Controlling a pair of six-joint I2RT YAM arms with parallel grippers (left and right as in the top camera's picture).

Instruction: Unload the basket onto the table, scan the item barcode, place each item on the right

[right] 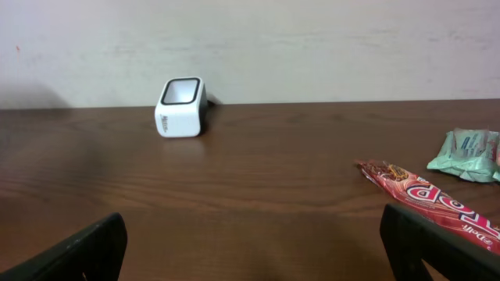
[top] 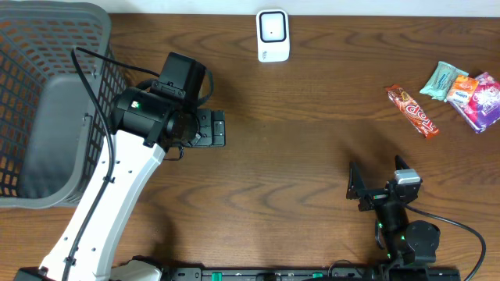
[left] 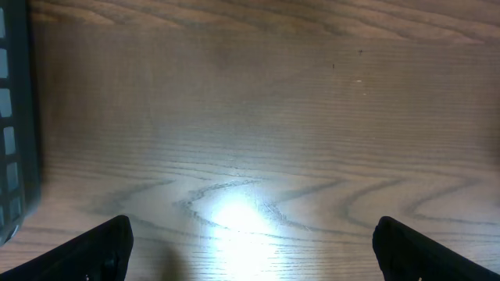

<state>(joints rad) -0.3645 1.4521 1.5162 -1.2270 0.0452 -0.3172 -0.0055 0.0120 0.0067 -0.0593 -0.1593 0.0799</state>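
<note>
Scanner [top: 273, 35] sits upright; red snack bar [top: 412, 111] lies to its right. Left gripper [left: 250, 251] hovers left of the scanner, right gripper [right: 254, 246] right of it, both with fingers spread wide.

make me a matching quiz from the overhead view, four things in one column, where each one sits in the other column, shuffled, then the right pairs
Things
1. basket
2. scanner
3. candy bar
4. right tool

Places in the overhead view
a. top edge, near the middle
b. far left
c. lower right, open over bare wood
d. right side, just left of the small packets

Pairs: 1-b, 2-a, 3-d, 4-c
</note>
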